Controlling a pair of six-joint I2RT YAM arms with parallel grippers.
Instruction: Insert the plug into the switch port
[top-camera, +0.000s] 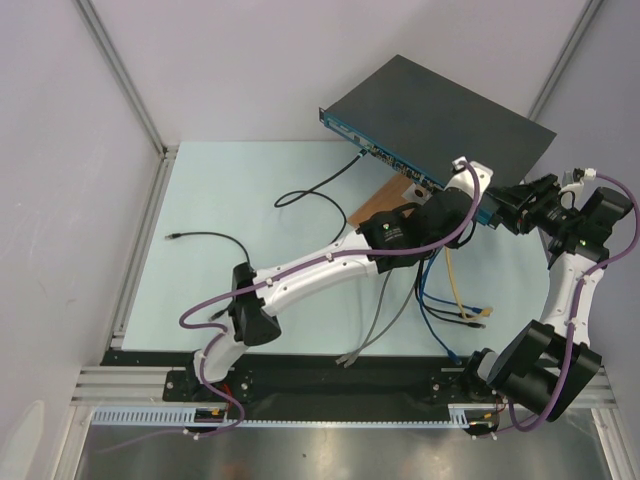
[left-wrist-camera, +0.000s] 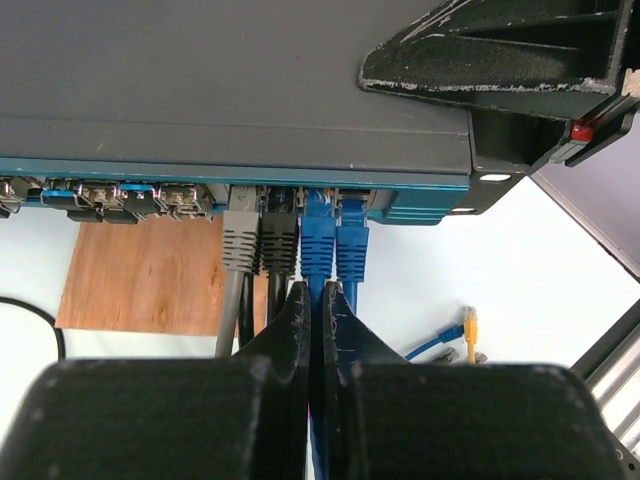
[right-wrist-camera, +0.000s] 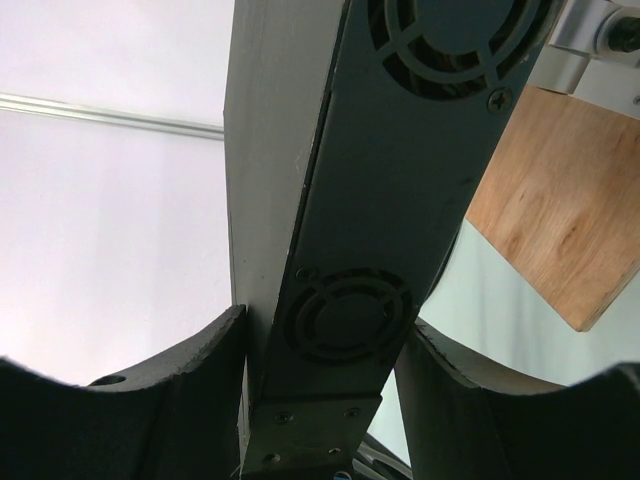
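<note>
Switch (top-camera: 440, 115) at 1 o'clock in top view, right fingers (right-wrist-camera: 200, 370) clamped on its end. Left fingers (left-wrist-camera: 292, 325) pinched together on blue cable (left-wrist-camera: 318, 450). Blue plug (left-wrist-camera: 317, 245) sits at 12 o'clock from them, at the port row. Push straight toward 12, no twist, brace the switch.

The switch (top-camera: 440, 110) has a smooth, matt casing of dark metal and a painted blue front face. The wooden board (left-wrist-camera: 150, 275) is bare and matt, its grain plain to see. The blue plug (left-wrist-camera: 317, 245), grey plug (left-wrist-camera: 241, 240) and black plug (left-wrist-camera: 279, 243) are ribbed moulded plastic. The blue cable (left-wrist-camera: 319, 450) looks smooth. The left gripper (left-wrist-camera: 312, 288) has fingers (left-wrist-camera: 350, 335) of black, grainy plastic, scuffed pale at the edges. The table (top-camera: 230, 200) is pale and matt.
</note>
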